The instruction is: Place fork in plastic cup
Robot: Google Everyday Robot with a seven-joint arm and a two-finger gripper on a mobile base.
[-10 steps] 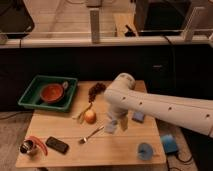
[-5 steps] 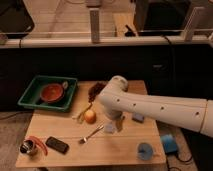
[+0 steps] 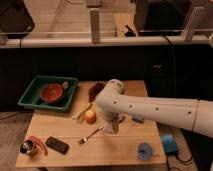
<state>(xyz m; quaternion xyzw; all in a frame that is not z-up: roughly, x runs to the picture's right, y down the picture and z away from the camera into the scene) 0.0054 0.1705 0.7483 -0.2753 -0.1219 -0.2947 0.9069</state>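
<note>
Fork: it is lying flat on the table, near the middle, a little toward the front edge, between the phone and my gripper.
Fork axis: it is running diagonally, one end aiming at the front-left corner, the other at the back-right corner. The broader front-left end is looking like the tines, the slim handle reaching up toward me, though I am not sure of it.
Gripper: I am hanging just above the handle end, right of the apple. I cannot tell how my fingers are standing.
Cup: it is standing upright near the front-right corner, well apart from the fork, mouth up.
Step in hand: I am judging this as the reach for the fork, not yet a grasp.
Doing it well: I am wanting my jaws set across the handle, not along it, and coming straight down, since a thin flat thing is likely to skid.
Watching for: the apple just beside my approach; I am keeping clear of nudging it.
</note>
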